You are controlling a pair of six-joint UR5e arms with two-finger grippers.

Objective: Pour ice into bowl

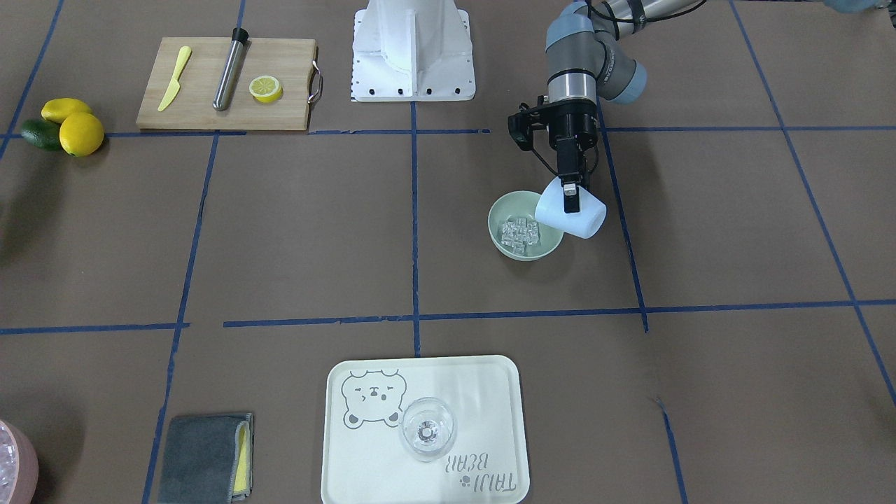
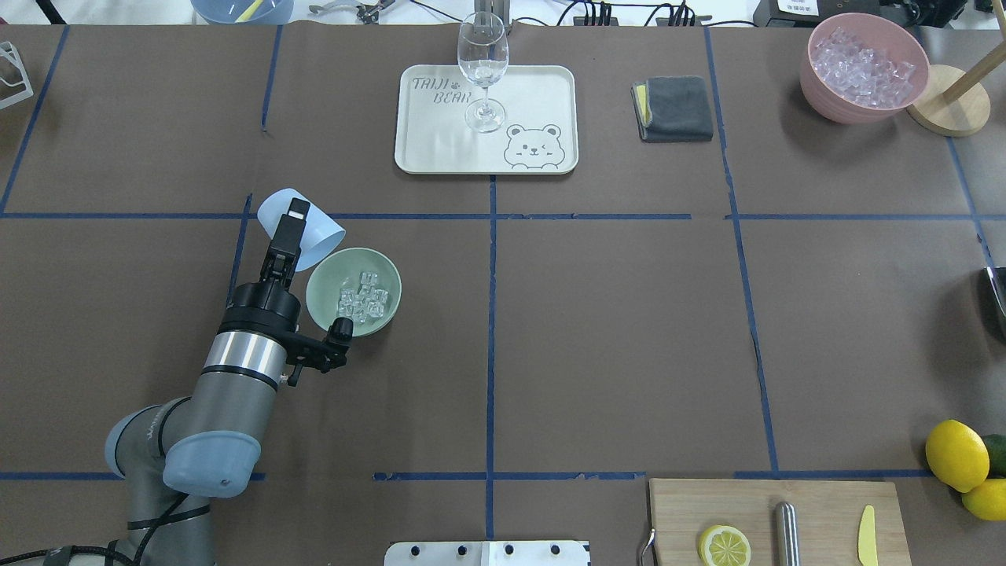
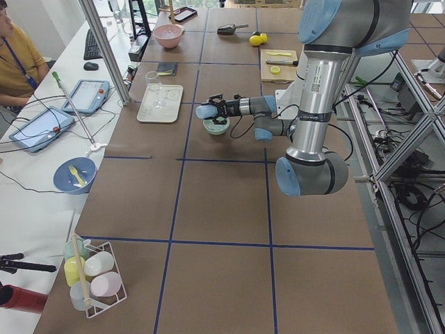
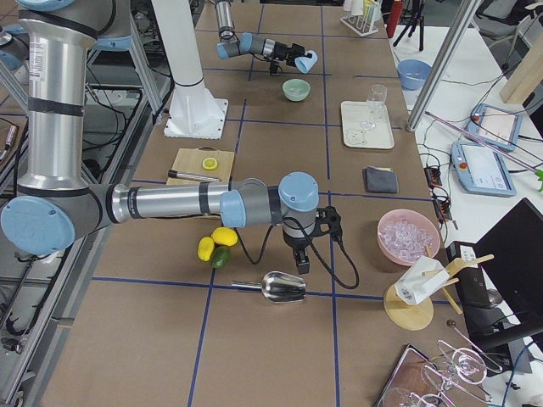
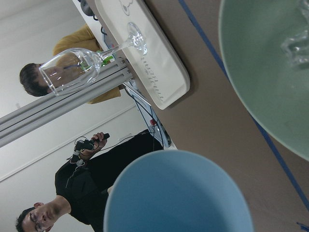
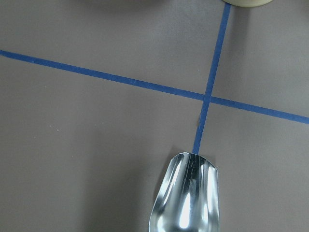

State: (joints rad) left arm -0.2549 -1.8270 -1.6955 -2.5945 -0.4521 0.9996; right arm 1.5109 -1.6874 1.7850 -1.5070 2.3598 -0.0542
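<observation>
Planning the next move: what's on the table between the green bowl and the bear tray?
Only bare brown table cover and one blue tape line lie between bowl and tray, as the overhead view shows.

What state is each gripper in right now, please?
Left gripper: closed on the blue cup.
Right gripper: cannot be told whether open or closed.

The blue cup (image 5: 178, 193) and the metal scoop (image 6: 186, 203) run off bottom edges; the bowl (image 5: 260, 72) is cropped at right.
</observation>
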